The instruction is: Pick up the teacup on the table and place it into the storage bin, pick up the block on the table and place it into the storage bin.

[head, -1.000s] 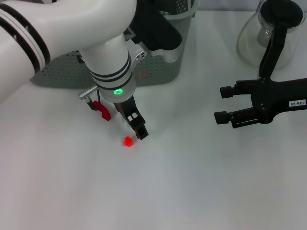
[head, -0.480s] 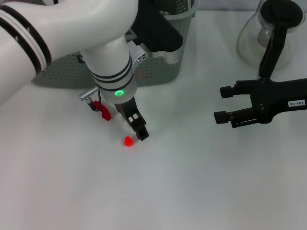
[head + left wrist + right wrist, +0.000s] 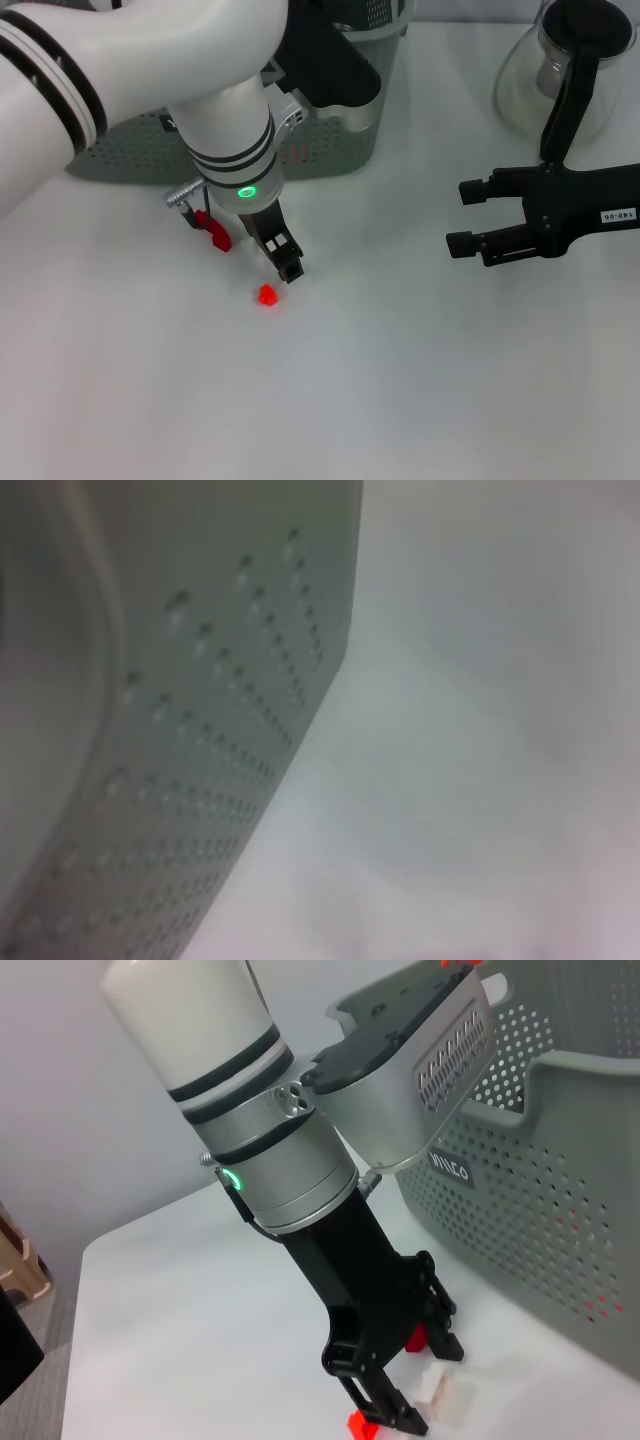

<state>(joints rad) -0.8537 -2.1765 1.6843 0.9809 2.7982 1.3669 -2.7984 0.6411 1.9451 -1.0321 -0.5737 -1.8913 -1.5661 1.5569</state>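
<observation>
Block step in hand — left gripper (image 3: 283, 262) low over table, jaws apart, empty; red block (image 3: 266, 295) just beside fingertip. Next: centre, close. Right gripper (image 3: 466, 216) parked, open; bin (image 3: 330, 150) behind.

The left arm is a thick white tube with paired black bands ringing it near each joint — one pair by the shoulder end, another just above the wrist. Its wrist is a silver-grey cylinder carrying a glowing green ring light and a small metal connector stub on the side. A grey camera housing with a slotted vent and a black top is bolted beside it. The left end effector (image 3: 278, 262) is black and angular. The right end effector (image 3: 466, 216) is all black — two slim fingers (image 3: 470, 243) on a flat bracket bearing a small white label.
</observation>
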